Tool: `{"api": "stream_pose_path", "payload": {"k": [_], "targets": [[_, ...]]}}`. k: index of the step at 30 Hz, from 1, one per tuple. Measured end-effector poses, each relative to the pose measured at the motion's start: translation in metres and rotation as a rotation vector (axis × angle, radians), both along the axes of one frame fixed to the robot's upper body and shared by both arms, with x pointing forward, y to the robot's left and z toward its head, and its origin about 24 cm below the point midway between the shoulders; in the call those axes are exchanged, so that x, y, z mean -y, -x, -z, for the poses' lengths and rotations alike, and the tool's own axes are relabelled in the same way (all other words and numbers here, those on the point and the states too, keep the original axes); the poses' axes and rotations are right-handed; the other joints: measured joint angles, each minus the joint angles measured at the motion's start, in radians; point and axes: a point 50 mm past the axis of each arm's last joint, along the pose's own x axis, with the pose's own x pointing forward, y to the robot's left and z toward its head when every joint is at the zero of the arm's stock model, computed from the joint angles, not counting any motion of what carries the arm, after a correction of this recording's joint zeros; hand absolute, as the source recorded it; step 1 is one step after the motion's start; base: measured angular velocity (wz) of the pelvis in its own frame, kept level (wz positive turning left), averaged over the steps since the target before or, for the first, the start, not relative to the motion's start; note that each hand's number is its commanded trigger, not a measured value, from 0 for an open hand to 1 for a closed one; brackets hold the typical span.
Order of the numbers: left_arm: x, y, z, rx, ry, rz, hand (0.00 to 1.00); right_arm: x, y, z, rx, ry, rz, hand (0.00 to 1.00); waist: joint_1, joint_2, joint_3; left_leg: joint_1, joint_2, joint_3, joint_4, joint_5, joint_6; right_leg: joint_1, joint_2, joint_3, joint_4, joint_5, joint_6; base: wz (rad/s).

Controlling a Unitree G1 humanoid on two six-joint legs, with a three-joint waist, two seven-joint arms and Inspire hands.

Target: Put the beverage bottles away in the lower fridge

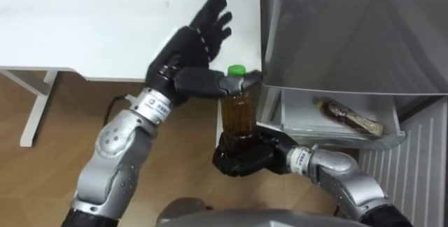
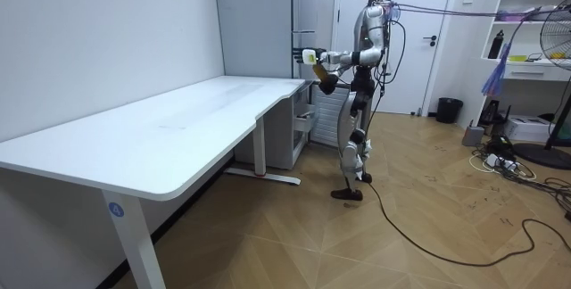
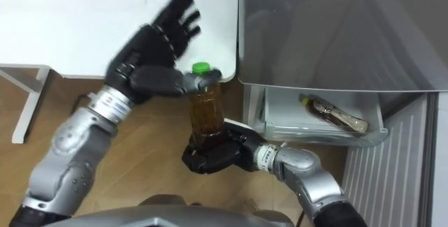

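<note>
Standing between the white table (image 1: 105,24) and the grey fridge (image 1: 350,31), the robot has the open drawer (image 1: 297,115) just beyond its right fingers, a bottle (image 1: 348,115) lying inside. Right hand (image 1: 241,158) fingers wrap the upright drink bottle (image 1: 239,111) at its base; left hand (image 1: 189,48) fingers are spread straight above, thumb against the green cap (image 1: 236,70).

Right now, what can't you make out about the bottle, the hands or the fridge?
- Bottle base: eye views, wrapped by the right hand.
- White tray in the fridge: its back is covered by the grey fridge front above.
- Lying bottle in that tray: blurred, fill level unclear.
- Room view: left hand and right hand too small to read any grip.
</note>
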Motion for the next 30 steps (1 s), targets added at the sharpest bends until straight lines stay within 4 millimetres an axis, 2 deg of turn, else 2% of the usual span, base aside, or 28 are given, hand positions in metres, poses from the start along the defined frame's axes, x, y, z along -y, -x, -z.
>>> {"api": "stream_pose_path", "payload": {"k": [1,8,13,15,21,30], "targets": [[-0.004,-0.002,-0.002,0.003,0.010,-0.023,0.00,0.002,0.002,0.001,-0.008,0.002,0.004,1.00,0.006,0.001,-0.0029,0.003,0.000,0.000,-0.004,0.000,0.000,0.004,0.000,-0.002,0.000,0.000,0.000,-0.03],[-0.024,-0.007,-0.013,0.041,0.055,-0.162,0.00,0.013,0.008,0.004,-0.027,0.016,0.037,1.00,0.046,0.000,-0.0022,0.030,0.000,0.007,-0.017,0.001,-0.001,0.026,-0.001,-0.006,-0.005,0.000,0.000,-0.03],[-0.042,-0.005,-0.044,0.181,0.127,-0.299,0.00,0.014,0.009,0.005,-0.029,0.018,0.030,1.00,0.047,0.000,-0.0025,0.034,-0.003,0.004,-0.015,0.001,-0.002,0.031,-0.001,-0.008,-0.018,-0.001,0.001,0.01],[-0.049,-0.003,-0.050,0.218,0.148,-0.343,0.00,0.014,0.010,0.005,-0.031,0.018,0.033,1.00,0.050,0.000,-0.0026,0.035,-0.003,0.004,-0.017,0.001,-0.002,0.033,-0.001,-0.009,-0.020,-0.001,0.001,0.00],[-0.070,-0.002,-0.053,0.205,0.155,-0.518,0.00,0.026,0.014,0.005,-0.033,0.022,0.102,1.00,0.093,0.001,-0.0025,0.033,-0.002,0.004,-0.019,0.000,-0.003,0.031,-0.001,-0.015,-0.021,-0.001,0.001,0.00],[-0.101,0.006,-0.046,0.118,0.179,-0.798,0.00,0.029,0.022,0.010,-0.066,0.043,0.144,1.00,0.128,0.001,-0.0024,0.033,-0.002,0.002,-0.023,0.000,-0.004,0.032,0.000,-0.021,-0.019,-0.001,0.001,0.01]]}}
